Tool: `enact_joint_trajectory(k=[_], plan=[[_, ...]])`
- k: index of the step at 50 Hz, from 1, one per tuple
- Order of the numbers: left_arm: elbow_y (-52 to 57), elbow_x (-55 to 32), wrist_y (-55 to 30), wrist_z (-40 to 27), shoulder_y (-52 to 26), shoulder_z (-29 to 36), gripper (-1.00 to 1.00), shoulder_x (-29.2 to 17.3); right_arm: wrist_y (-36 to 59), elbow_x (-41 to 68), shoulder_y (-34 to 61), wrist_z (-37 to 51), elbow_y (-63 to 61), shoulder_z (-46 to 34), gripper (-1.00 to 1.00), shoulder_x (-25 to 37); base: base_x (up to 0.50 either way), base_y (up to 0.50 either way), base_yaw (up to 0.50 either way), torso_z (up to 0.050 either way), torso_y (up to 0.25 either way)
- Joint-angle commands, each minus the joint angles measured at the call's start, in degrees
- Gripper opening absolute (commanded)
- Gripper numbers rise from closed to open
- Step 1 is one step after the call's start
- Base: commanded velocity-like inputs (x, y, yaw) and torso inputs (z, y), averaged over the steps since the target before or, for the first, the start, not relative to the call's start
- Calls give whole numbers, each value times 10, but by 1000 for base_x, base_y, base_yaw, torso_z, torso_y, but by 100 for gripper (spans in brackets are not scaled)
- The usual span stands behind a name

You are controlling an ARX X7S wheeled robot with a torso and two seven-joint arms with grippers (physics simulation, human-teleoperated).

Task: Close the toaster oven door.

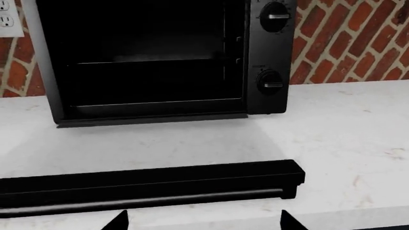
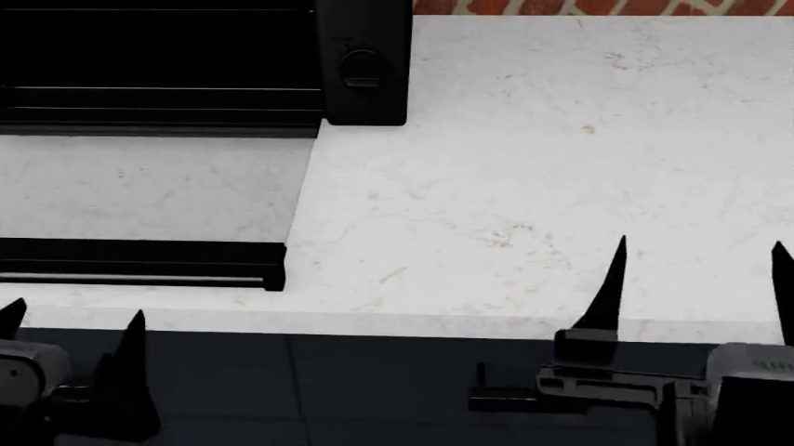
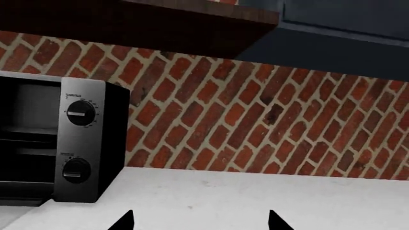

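Observation:
The black toaster oven [image 1: 153, 52] stands on the white counter against the brick wall, its dark cavity open and its knob panel [image 1: 271, 52] beside it. It also shows in the head view [image 2: 186, 65] and the right wrist view [image 3: 76, 143]. The toaster oven door [image 1: 147, 184] lies folded down flat, its black front edge and slim silver bar handle [image 1: 160, 199] facing me; the head view shows that edge [image 2: 137, 263]. My left gripper [image 1: 201, 221] is open and empty just in front of the handle, also low left in the head view [image 2: 69, 325]. My right gripper [image 2: 697, 279] is open and empty over the counter's front edge.
The white marble counter [image 2: 522, 167] stretches right of the oven. A brick wall [image 3: 255, 120] backs it, with a wooden shelf [image 3: 160, 24] above and a wall outlet [image 1: 9, 19] beside the oven. Dark cabinet fronts with a short black handle [image 2: 496, 395] lie below the counter edge.

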Motion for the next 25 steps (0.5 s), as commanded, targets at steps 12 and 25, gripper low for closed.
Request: enact_joint_trajectory(k=[12, 25], plan=[[73, -82, -270, 8, -212, -61, 100, -94, 346, 358, 285, 153, -193, 189, 100, 246, 0, 0, 0, 0, 0], [66, -78, -218, 24, -194, -62, 100, -102, 313, 365, 255, 177, -187, 167, 100, 266, 0, 332, 0, 0, 0]])
